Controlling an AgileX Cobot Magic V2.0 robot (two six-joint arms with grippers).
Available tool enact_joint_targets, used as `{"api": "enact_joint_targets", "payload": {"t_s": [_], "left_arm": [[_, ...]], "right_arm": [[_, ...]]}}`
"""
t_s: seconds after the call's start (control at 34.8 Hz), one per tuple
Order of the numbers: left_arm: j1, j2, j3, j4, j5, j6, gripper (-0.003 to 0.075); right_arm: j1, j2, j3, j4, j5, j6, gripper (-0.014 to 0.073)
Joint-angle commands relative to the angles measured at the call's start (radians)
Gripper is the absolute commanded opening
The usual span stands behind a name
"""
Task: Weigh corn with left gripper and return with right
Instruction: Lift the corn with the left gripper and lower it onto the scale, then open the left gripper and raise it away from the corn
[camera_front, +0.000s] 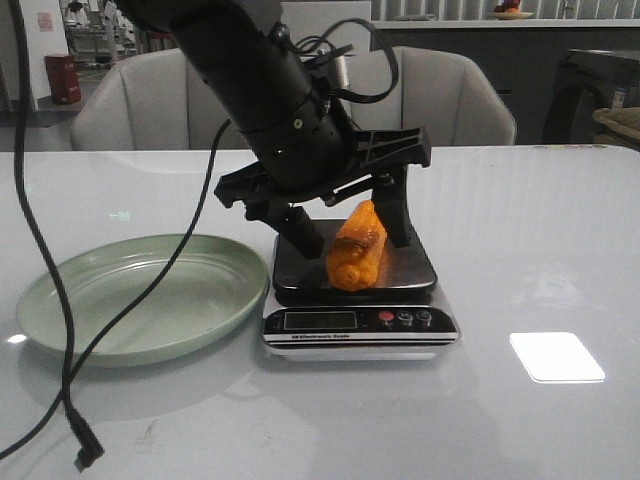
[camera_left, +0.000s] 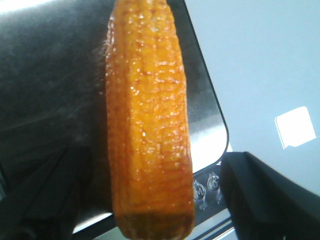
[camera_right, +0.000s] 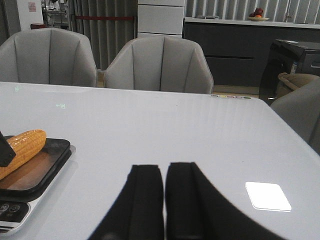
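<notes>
The orange-yellow corn (camera_front: 357, 246) lies on the black platform of the scale (camera_front: 412, 268), pointing front to back. My left gripper (camera_front: 348, 230) reaches down over it with its two fingers (camera_front: 300, 234) spread wide, one on each side of the cob. In the left wrist view the corn (camera_left: 147, 125) fills the middle, and there is a gap between it and the finger (camera_left: 265, 195) beside it. The gripper is open and not gripping. My right gripper (camera_right: 164, 172) is partly open and empty, well above the bare table to the right of the scale (camera_right: 35, 175), where the corn (camera_right: 20, 147) also shows.
A pale green plate (camera_front: 140, 295) stands left of the scale, its rim close to the scale's side. A loose black cable (camera_front: 60, 340) hangs from the left arm across the plate. Grey chairs (camera_front: 440, 90) stand behind the table. A bright light patch (camera_front: 556, 356) lies at the right.
</notes>
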Motion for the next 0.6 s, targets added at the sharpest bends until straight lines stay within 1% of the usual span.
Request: {"api": "enact_joint_targets", "payload": {"t_s": [0.0, 0.12, 0.26, 0.46, 0.58], "left_arm": [[-0.004, -0.095, -0.035, 0.034, -0.018, -0.001, 0.0572], [0.001, -0.143, -0.028, 0.061, 0.004, -0.005, 0.0572], [0.023, -0.225, 0.018, 0.076, -0.008, -0.007, 0.0572], [0.054, -0.386, 0.146, 0.113, -0.059, -0.007, 0.0552], [0.072, -0.477, 0.225, 0.137, -0.062, -0.007, 0.0553]], "right_arm": [[0.000, -0.019, 0.010, -0.010, -0.084, -0.008, 0.0192], [0.000, -0.019, 0.010, -0.010, -0.084, -0.008, 0.0192], [0.000, -0.019, 0.010, -0.010, -0.084, -0.008, 0.0192], [-0.001, -0.019, 0.010, -0.010, -0.084, -0.008, 0.0192], [-0.003, -0.019, 0.010, -0.010, -0.084, -0.008, 0.0192]]}}
